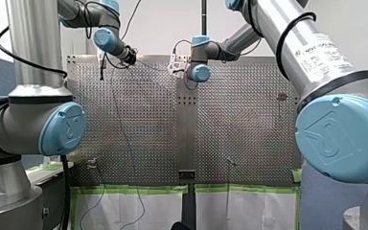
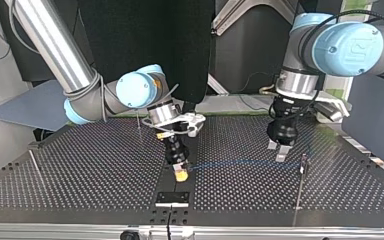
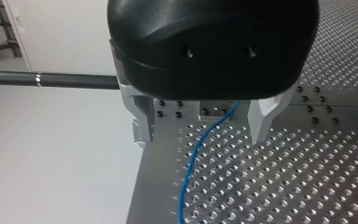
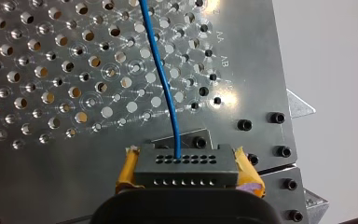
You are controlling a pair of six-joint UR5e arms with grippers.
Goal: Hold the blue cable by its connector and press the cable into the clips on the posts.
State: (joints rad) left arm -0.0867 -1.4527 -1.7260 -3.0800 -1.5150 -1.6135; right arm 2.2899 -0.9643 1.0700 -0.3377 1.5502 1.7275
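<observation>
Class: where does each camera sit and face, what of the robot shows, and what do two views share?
Front: behind, looking over the table; my left arm and my right arm show.
Top: across the table, facing both arms.
Left wrist: above my open left hand.
Right wrist: behind my right hand, which grips the connector.
Shared: both wrist views show the blue cable.
</observation>
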